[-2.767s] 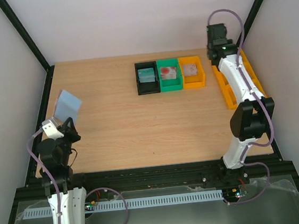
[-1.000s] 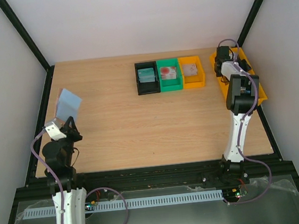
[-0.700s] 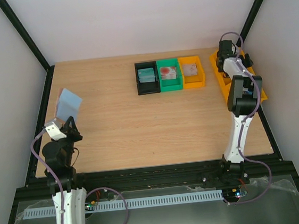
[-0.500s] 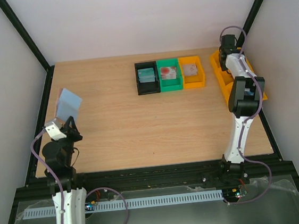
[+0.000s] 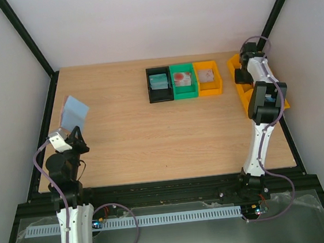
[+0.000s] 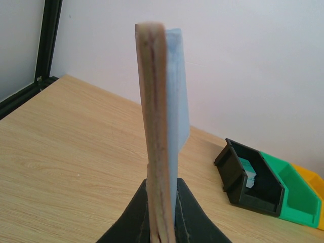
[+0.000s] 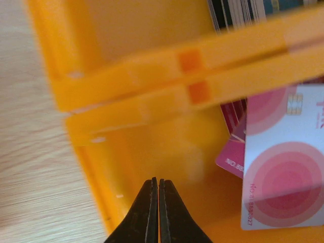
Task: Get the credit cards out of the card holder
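At far left, the left gripper (image 6: 162, 202) pinches the card holder (image 6: 161, 101) upright. Upper right, the right gripper (image 7: 155, 202), fingers pressed together, hangs over an orange tray (image 7: 126, 76) holding credit cards (image 7: 283, 167).

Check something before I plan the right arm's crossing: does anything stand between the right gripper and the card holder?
Yes. The row of bins sits on the table roughly between the right gripper, shut over the orange tray, and the card holder clamped upright in the left gripper. Nothing else shows.
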`<state>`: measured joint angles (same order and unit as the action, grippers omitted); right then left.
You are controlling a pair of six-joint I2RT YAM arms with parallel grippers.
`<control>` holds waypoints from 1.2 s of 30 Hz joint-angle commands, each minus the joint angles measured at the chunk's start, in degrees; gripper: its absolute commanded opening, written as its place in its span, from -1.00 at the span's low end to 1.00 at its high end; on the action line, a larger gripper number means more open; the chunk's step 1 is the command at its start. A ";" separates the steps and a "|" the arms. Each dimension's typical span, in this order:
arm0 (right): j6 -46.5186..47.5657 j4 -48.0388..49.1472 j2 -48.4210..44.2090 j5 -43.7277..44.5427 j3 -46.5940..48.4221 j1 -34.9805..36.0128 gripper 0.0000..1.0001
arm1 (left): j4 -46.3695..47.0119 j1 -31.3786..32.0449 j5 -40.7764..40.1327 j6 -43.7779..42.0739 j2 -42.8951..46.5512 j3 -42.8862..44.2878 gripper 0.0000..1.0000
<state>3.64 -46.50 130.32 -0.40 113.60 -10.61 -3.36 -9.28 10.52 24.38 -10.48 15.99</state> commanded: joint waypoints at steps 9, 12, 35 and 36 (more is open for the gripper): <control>-3.21 -4.79 7.82 5.28 5.82 -5.45 -0.97 | 2.65 -0.02 0.65 -0.98 0.07 -0.27 -0.91; -2.83 -4.03 8.36 11.47 7.58 -5.56 -0.97 | 2.65 -0.25 0.63 -1.00 -0.14 -0.21 -0.90; -1.04 2.08 3.92 15.59 8.04 -5.56 -0.80 | 2.83 -0.57 0.89 -0.87 -0.07 -0.40 -0.90; -0.85 2.19 3.84 16.25 8.17 -5.56 -0.78 | 2.83 -0.57 0.88 -0.83 -0.11 -0.38 -0.90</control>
<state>2.98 -46.06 137.88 11.38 120.36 -15.86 -3.33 -9.45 10.55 24.36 -10.85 15.99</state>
